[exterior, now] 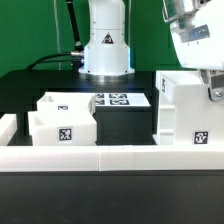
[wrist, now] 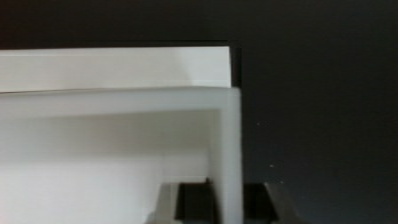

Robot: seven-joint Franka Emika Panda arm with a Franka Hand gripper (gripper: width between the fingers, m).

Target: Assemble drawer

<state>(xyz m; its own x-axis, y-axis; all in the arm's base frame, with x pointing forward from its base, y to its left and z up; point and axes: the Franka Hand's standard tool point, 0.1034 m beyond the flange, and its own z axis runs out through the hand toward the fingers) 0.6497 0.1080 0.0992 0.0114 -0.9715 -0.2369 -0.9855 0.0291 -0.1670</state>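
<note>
The drawer's tall white housing (exterior: 185, 108) stands on the black table at the exterior view's right, with a tag low on its front. My gripper (exterior: 212, 92) reaches down from above at the housing's upper right edge. In the wrist view my gripper (wrist: 228, 206) straddles a thin upright wall of the housing (wrist: 125, 140), with a dark finger (wrist: 194, 205) pressed against each side of it. Two smaller white trays lie at the left: one in front (exterior: 58, 128) with a tag, one behind it (exterior: 62, 103).
The marker board (exterior: 116, 100) lies flat between the trays and the housing. A low white wall (exterior: 110, 157) runs along the table's front edge. The robot base (exterior: 105, 50) stands at the back.
</note>
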